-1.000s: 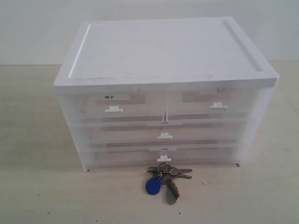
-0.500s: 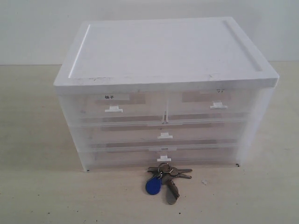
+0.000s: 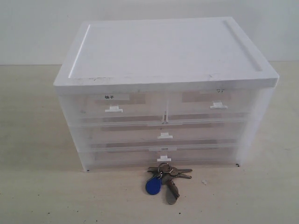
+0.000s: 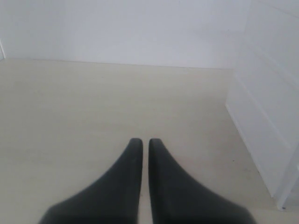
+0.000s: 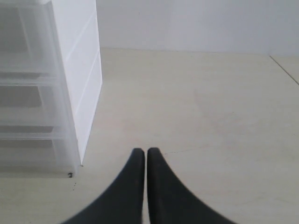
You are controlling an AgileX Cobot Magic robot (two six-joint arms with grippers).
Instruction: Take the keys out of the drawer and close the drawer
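The keys (image 3: 164, 180), a metal bunch with a round blue fob, lie on the table just in front of the drawer unit. The drawer (image 3: 163, 136), the upper wide translucent one with a white centre tab, sits flush in the unit. Neither arm shows in the exterior view. My left gripper (image 4: 141, 141) is shut and empty, hovering over bare table beside the unit's side wall (image 4: 266, 116). My right gripper (image 5: 142, 150) is likewise shut with nothing in it, over the table off the unit's other side (image 5: 79, 93).
The white-topped unit (image 3: 163, 51) holds two half-width labelled drawers (image 3: 113, 108) (image 3: 218, 105) above and a lowest wide drawer (image 3: 163, 157) below. A small dark speck (image 3: 203, 181) lies right of the keys. A white wall stands behind.
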